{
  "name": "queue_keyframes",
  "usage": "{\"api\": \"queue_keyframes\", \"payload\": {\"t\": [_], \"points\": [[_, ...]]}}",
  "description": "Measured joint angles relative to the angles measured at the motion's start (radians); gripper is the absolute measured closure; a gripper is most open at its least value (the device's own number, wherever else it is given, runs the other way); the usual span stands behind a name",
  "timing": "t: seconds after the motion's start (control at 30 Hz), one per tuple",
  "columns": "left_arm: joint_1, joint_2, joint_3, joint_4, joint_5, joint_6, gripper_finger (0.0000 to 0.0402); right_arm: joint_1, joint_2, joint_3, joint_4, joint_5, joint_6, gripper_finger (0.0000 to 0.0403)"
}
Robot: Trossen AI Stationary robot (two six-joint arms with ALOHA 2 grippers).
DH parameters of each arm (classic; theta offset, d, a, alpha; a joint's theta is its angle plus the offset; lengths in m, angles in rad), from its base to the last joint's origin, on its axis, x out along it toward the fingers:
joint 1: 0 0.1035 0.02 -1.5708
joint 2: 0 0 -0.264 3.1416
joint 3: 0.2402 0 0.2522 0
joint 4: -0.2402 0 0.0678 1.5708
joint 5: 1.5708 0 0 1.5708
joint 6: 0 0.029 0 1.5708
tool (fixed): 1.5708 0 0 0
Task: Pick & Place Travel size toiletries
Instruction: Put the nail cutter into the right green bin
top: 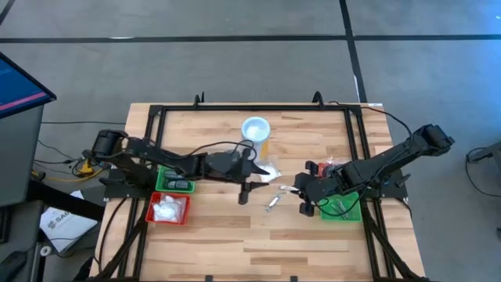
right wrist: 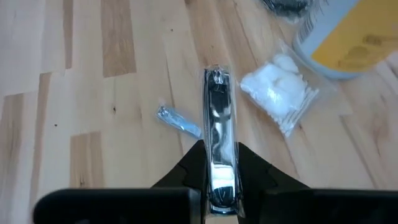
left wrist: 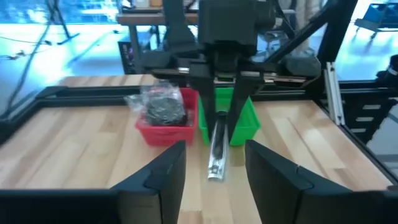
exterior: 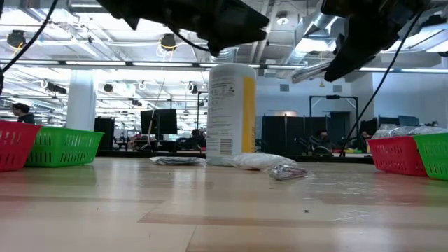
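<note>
**Silvery nail clipper held lengthwise in the right pincer, above mid-desk**

Note the silvery nail clipper: it is clamped in your right pincer [right wrist: 219, 186], its long axis running straight out from the fingers, lifted clear of the desk [top: 235, 243]. It points toward the left pincer [left wrist: 214, 165], which faces it with fingers part open and empty, the clipper's free end lying between them. Another small silvery item and a white packet [right wrist: 280, 93] lie on the desk beneath, near the white canister [exterior: 231, 115]. The right arm's own green tray [top: 344, 210] looks the nearer destination.
</note>
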Motion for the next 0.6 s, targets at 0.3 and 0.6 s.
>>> {"api": "queue_keyframes", "payload": {"t": [0.3,0.6], "points": [[0.000,-0.092,-0.117,0.002,-0.014,-0.012,0.0249,0.011,-0.006,0.007,-0.141,-0.001,0.148,0.0367],[0.000,-0.092,-0.149,0.002,-0.013,-0.019,0.0247,0.117,-0.008,0.062,-0.384,-0.014,0.396,0.0367]]}}
